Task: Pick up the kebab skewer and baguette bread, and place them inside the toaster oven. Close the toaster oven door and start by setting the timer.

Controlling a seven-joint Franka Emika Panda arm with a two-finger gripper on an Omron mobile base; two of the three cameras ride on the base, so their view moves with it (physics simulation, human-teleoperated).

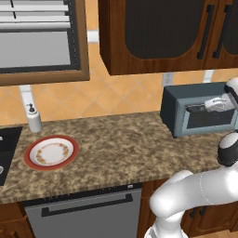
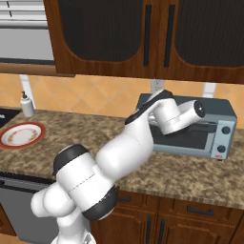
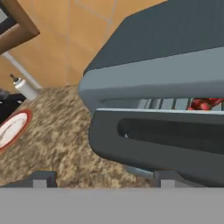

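toaster oven (image 1: 173, 111): boxy, dark blue-grey, set on the speckled counter against the tiled wall.
toaster oven door (image 3: 166, 140): grey-framed, dark glass, nearly shut; a narrow gap is left along its top.
kebab skewer (image 3: 204, 103): red-brown chunks, seen through the gap, on the rack inside.

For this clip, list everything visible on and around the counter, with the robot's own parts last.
boxy dark blue-grey toaster oven: one, at the right end of the counter by the wall.
grey-framed glass oven door: one, nearly shut, a narrow gap at its top.
kebab skewer with red-brown meat: one, inside the oven, seen through the gap.
red-rimmed white plate: one, on the counter at left.
white soap dispenser: one, behind the plate by the wall.
speckled brown granite counter: one.
grey dishwasher front: one, below the counter.
white arm's claw: one, open, at the oven door.
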